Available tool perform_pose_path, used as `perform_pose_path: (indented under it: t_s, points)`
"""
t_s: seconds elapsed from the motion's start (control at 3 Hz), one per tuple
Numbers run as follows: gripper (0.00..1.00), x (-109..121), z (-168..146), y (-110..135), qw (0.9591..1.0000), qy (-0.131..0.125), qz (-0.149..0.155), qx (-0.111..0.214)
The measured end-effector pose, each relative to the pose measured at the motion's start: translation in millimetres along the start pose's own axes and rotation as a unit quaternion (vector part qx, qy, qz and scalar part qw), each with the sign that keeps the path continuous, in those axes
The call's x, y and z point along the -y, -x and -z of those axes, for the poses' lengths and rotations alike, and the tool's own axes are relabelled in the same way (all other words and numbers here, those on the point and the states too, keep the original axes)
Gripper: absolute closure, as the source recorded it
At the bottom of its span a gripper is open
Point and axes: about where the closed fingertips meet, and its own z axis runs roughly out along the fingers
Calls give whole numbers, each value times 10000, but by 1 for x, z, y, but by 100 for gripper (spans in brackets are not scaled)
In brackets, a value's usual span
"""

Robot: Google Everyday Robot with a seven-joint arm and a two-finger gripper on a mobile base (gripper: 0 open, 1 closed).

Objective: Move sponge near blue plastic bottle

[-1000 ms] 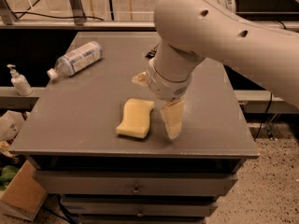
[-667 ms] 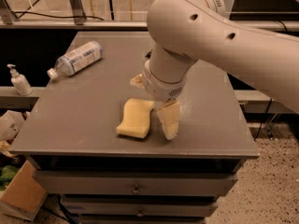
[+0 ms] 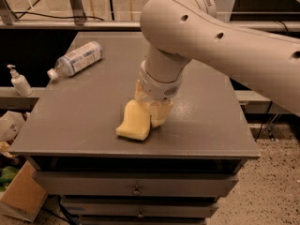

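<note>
**Hand down at the sponge, bottle lying far left**

On the far left, off the table (image 3: 93,111), I am seeing a small white pump dispenser (image 3: 18,81) standing upright on a lower ledge. Below it a cardboard box (image 3: 18,198) is sitting on the floor.

Moving right, the bottle (image 3: 77,60) is lying on its side near the table's back left corner. Its white cap is pointing toward the left edge and its label is facing up. Nothing is touching it.

Toward the middle of the table, closer to the front edge, the sponge (image 3: 133,123) is resting. Its near end is sitting flat on the table, and its far end is looking raised, leaning up toward the hand. It is lying well apart from the bottle, with bare table between the two.

The hand (image 3: 151,112) is pointing straight down at the sponge's far right corner and is touching it there. The hand is a little over half open and closing, but I cannot tell whether it is gripping the sponge or only pressing against it.

From the hand, the thick pale arm (image 3: 211,36) is rising and sweeping off to the right, covering the table's back right part. Under the table, drawers (image 3: 136,184) are facing me along the front.
</note>
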Motion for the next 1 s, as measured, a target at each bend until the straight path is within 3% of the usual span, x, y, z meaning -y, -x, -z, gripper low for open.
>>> perform_pose_path:
  t_s: [0.67,1.0]
  points:
    - [87,1,11,2,9997,78,-180,-153]
    - [100,3,22,3,9992,66,-313,-251]
